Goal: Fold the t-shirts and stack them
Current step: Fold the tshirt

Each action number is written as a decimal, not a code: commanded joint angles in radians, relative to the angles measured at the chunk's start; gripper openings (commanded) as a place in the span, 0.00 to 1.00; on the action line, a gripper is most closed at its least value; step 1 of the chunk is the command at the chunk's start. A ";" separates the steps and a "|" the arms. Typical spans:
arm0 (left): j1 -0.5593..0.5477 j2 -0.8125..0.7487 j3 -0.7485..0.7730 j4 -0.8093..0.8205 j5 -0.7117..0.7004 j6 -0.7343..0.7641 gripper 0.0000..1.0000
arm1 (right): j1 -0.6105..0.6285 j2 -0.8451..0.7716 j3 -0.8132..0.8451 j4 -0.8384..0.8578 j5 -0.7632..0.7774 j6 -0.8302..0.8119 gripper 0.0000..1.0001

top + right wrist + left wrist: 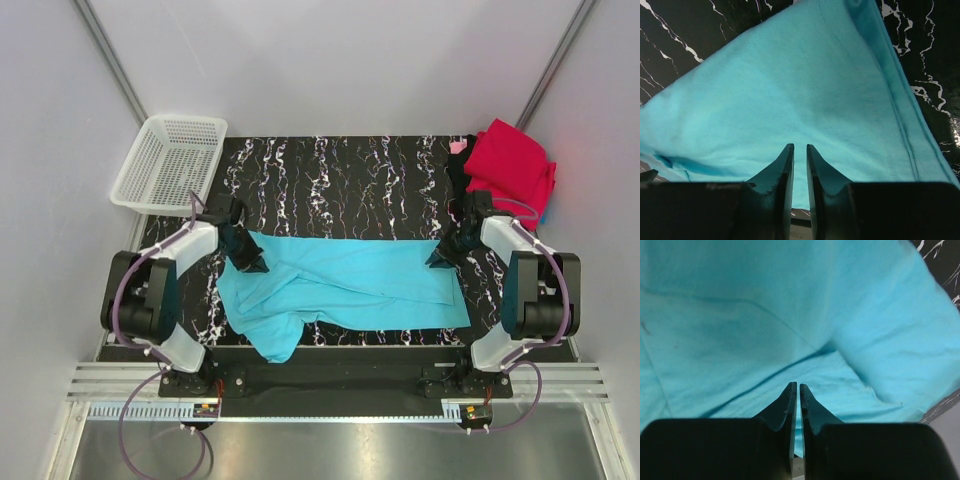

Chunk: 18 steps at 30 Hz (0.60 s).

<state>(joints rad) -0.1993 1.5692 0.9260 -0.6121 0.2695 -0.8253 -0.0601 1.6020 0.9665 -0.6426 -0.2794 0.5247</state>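
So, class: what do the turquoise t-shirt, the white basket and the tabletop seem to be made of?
Turquoise t-shirt: soft matte cloth, probably cotton; it creases and shows stitched hems.
White basket: moulded plastic, seemingly; rigid open mesh.
Tabletop: black, white-veined, marble-look surface; material unclear.

- A white mesh basket [165, 160] sits at the far left corner, partly over the table's edge.
- The black table [340, 185] has white marbling.
- Plain grey walls [330, 60] stand on the left, far and right sides.
- A ribbed metal rail [330, 397] runs along the near edge.
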 commanded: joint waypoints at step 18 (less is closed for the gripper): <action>0.029 0.201 0.135 0.035 -0.012 0.092 0.06 | -0.015 0.025 0.110 -0.080 0.356 -0.055 0.25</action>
<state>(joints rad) -0.1791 1.7569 1.0267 -0.5907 0.2649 -0.7570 -0.0654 1.6058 1.0386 -0.7109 0.0254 0.4931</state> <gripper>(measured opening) 0.070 0.250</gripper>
